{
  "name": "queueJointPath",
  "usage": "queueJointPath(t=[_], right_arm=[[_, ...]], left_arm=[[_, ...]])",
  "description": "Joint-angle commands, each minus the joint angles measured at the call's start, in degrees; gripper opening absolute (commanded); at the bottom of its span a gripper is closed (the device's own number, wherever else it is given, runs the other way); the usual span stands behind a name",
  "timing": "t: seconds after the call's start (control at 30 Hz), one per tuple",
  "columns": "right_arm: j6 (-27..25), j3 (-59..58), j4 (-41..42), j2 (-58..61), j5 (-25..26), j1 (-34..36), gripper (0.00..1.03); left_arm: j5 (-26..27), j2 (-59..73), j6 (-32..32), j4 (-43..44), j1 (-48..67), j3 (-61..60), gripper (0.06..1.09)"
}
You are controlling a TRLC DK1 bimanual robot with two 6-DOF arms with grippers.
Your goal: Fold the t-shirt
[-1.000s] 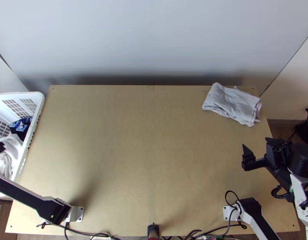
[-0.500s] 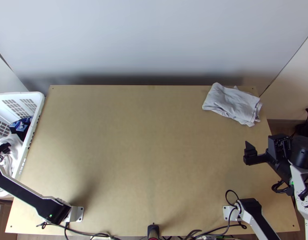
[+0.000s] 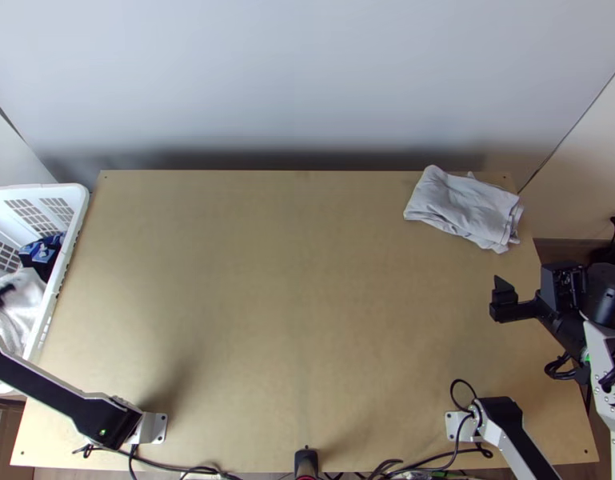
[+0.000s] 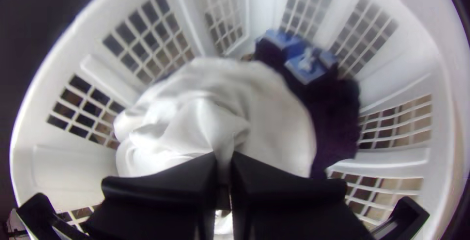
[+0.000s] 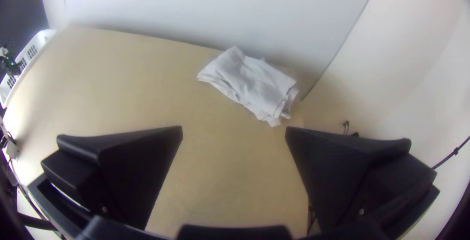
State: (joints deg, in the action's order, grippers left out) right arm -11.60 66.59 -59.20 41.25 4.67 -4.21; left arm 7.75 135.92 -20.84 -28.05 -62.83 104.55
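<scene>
Two pale cloths are lying well apart in the top view: a folded light-grey cloth bundle [image 3: 463, 210] is resting at the far right corner of the light wooden worktop [image 3: 291, 320], while a bunched white garment [image 3: 23, 308], probably my t-shirt, is sitting inside a white plastic lattice-sided basket [image 3: 77, 196] on the left.

In the left wrist view, my black left hand [image 4: 223, 156] is clamping a narrow ridge of that garment. I'm judging the pinch shallow, so weight could be pulling it free during a lift. A dark garment with blue patches [image 4: 338, 108] is lying alongside; tangling could be dragging it out too.

In the right wrist view, my black right hand [image 5: 234, 128] is holding its fingers wide apart, gripping nothing.
</scene>
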Motion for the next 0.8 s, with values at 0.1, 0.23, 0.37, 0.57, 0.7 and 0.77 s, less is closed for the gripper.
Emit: queueJointPath(t=[0.1, 0.23, 0.37, 0.57, 0.7, 0.77], right_arm=[[0.8, -1.0, 0.1, -0.8, -0.2, 0.2, 0.98], [0.8, -1.2, 0.5, -1.2, -0.4, 0.2, 0.98], [0.8, -1.9, 0.5, -2.2, -0.6, 0.1, 0.98], [0.7, -3.6, 0.8, -4.1, -1.4, -0.1, 0.98], [0.5, -4.5, 0.9, -4.7, -1.4, -0.2, 0.98], [0.5, -5.1, 1.3, -5.0, -1.5, -0.2, 0.98]], left_arm=[[14.6, -32.4, 0.0, -5.7, 6.8, -6.0, 0.09], [18.9, -40.7, 0.1, -8.2, 10.5, -6.6, 0.09], [20.3, -47.9, 1.2, -9.3, 13.6, -7.9, 0.09], [23.6, -58.4, 1.5, -9.4, 19.2, -12.6, 0.09], [24.9, -67.1, 2.8, -11.6, 26.7, -14.3, 0.09], [24.8, -71.2, 3.1, -12.7, 32.2, -15.3, 0.09]])
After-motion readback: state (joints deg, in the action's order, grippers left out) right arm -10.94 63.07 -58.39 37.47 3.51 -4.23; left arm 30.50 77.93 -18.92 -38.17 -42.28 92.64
